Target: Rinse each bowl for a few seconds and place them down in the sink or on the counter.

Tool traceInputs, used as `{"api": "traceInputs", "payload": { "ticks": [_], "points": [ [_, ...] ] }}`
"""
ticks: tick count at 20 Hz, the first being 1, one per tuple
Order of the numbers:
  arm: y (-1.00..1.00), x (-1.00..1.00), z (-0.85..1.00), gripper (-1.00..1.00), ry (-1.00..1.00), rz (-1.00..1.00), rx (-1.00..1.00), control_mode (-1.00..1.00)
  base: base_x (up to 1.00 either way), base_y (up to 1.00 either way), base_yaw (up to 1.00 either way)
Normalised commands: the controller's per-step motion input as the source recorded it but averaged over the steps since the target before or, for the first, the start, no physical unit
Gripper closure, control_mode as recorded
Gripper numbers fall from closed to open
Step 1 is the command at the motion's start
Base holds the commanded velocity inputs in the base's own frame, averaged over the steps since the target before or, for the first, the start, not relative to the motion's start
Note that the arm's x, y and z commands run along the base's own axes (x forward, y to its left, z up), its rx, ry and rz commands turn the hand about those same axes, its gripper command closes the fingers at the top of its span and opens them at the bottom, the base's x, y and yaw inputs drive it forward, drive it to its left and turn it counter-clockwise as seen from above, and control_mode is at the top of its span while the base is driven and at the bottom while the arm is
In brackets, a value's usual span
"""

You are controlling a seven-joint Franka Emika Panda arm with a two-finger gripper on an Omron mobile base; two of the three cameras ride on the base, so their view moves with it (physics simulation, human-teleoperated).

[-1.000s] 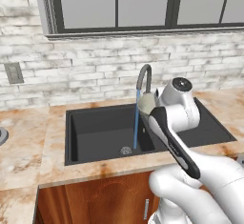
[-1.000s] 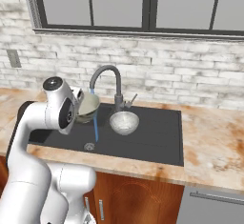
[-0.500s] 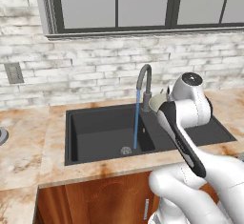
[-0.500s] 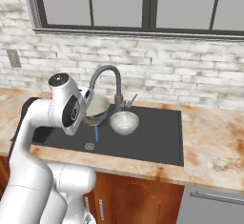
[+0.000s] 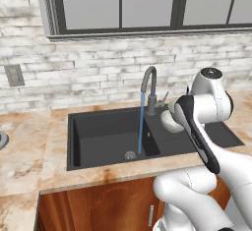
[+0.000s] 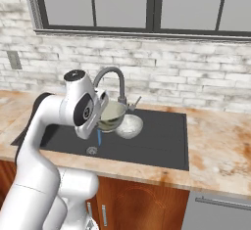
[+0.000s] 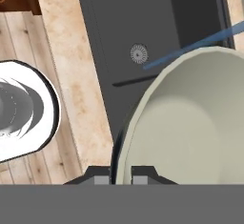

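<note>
Bowl pinched by rim in gripper, tilted above sink; second bowl beside it

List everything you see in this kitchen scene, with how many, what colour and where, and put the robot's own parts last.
bowls: two, pale whitish; held bowl at the gripper above the sink, resting bowl on the sink's shallow side section
sink: one, matte black, set in the counter
tap: one, grey gooseneck, behind the sink, blue water running
counter: one, marbled beige and orange, around the sink
window: one, dark-framed, above the brick wall
wall outlet: one, grey, left on the wall
gripper: one, dark tips, shut on the held bowl's rim
</note>
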Motion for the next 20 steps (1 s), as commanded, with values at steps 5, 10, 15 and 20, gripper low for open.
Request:
{"api": "traceInputs", "payload": {
  "ticks": [5,10,15,20],
  "points": [
    [-0.46,-0.12,0.0,1.0,0.04,0.0,-0.01,-1.0,0.0,0.0,0.0],
    [-0.43,-0.06,0.0,1.0,0.02,0.0,0.0,-1.0,0.0,0.0,0.0],
    [-0.42,-0.02,-0.01,1.0,0.02,0.0,0.0,-1.0,0.0,0.0,0.0],
    [-0.31,0.04,-0.06,1.0,0.03,0.02,0.0,-1.0,0.0,0.0,0.0]
  ]
}}
